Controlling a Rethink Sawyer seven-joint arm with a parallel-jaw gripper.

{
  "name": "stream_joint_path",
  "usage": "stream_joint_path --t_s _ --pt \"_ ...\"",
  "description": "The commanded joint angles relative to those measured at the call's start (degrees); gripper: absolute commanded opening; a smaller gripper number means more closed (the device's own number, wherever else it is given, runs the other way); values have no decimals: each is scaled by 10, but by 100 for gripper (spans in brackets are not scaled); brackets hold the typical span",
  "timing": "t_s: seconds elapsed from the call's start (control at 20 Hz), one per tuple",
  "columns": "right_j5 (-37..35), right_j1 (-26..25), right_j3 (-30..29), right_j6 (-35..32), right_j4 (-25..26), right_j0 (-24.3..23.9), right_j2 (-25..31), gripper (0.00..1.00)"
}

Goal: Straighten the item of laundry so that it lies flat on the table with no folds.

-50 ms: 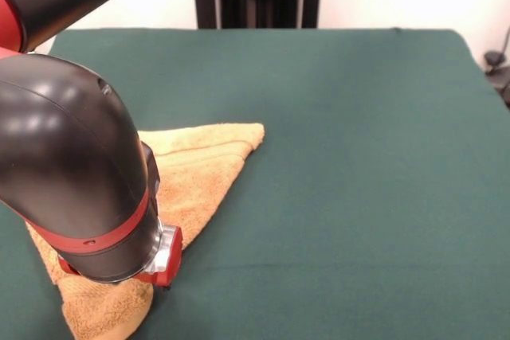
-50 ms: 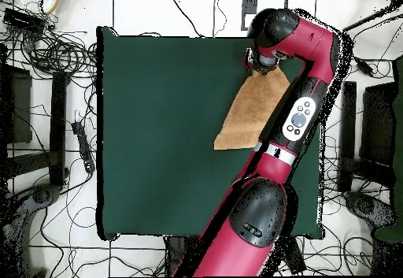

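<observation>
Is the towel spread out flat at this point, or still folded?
Still folded. The towel lies as a triangle on the table, one layer doubled over another; the arm hides part of it.

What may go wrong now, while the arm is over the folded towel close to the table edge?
The towel is still folded into a triangle, and the arm hides much of it in both views, so a grasp may catch two layers and keep the fold. The towel lies near the edge of the table; a pull outward might drag it off. The gripper is hidden, so its hold is uncertain.
</observation>
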State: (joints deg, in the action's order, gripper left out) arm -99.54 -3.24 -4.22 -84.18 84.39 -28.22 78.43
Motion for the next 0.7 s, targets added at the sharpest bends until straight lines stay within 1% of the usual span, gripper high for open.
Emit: stream_joint_path --t_s 0.05,0.7 --pt "28 -87 -54 -31 40 12 58 0" --pt "36 -86 -57 -25 47 12 61 0"
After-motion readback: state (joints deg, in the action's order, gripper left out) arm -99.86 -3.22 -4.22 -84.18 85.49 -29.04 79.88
